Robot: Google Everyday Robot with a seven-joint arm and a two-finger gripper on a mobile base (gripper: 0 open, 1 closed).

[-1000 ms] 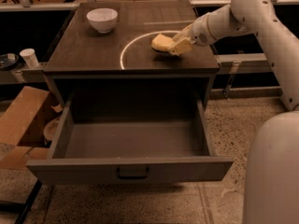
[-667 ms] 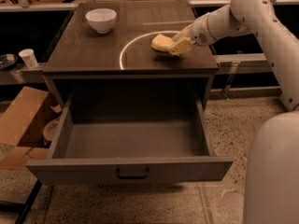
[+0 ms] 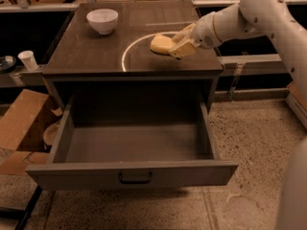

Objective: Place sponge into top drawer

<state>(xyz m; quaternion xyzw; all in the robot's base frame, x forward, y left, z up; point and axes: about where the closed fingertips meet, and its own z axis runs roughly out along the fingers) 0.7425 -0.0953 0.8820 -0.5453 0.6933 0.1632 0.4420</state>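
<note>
The gripper, fingers clamped on the sponge, has carried it slightly left, away from the bench's right edge. The grasp looks secure. The drawer stands open below the front edge, ready for the drop.

The pincer grips the pale-yellow sponge over the cabinet top; the top drawer stands wide open.

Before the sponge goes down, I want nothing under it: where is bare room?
The top drawer is open, its floor bare between all four walls. The countertop is free along its front edge and between the white bowl and the sponge. It is crowded on the right, where the gripper holds the sponge.
</note>
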